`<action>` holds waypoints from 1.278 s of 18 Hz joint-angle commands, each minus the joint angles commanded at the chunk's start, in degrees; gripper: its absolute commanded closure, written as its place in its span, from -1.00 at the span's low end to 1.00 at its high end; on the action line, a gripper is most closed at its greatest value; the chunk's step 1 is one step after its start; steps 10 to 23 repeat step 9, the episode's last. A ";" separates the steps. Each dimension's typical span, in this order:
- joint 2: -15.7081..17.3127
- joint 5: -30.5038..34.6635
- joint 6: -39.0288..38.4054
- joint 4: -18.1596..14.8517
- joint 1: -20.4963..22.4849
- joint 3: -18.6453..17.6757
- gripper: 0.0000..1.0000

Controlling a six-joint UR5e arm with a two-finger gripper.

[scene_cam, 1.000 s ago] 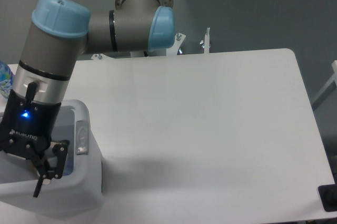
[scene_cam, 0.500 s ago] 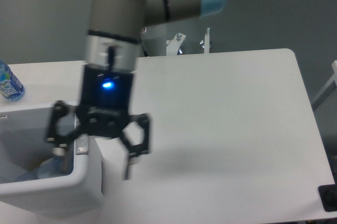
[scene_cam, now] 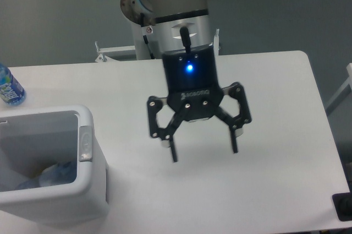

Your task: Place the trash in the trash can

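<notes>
At the far left edge of the frame, a blue-tinted bottle point(scene_cam: 9, 86) with a blue-and-white label stands on the white table point(scene_cam: 275, 135), partly cut off by the picture's border. Just below it, in the lower left of the frame, sits the trash can point(scene_cam: 93, 190), a white bin with a thick rim and rounded corners. A grey oval tab point(scene_cam: 84, 142) shows on its right-hand rim. Inside the bin, low against the right wall, lies a clear plastic bottle point(scene_cam: 52, 174); its label is too dim to make out, and a wrapper cannot be told apart from the shadowed contents.

In the middle of the frame the arm comes down from the top, with a black wrist housing and a lit blue light point(scene_cam: 190, 69). Under it the hand point(scene_cam: 203, 153) is spread wide and holds nothing, its two thin fingers point(scene_cam: 174, 150) pointing down over the bare table, well to the right of the bin. At the lower right corner a small dark object point(scene_cam: 343, 207) sits at the table's edge.
</notes>
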 joint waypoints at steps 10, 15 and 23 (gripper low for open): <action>4.40 3.35 20.78 -9.68 5.98 -3.44 -1.00; 4.40 3.35 20.78 -9.68 5.98 -3.44 -1.00; 4.40 3.35 20.78 -9.68 5.98 -3.44 -1.00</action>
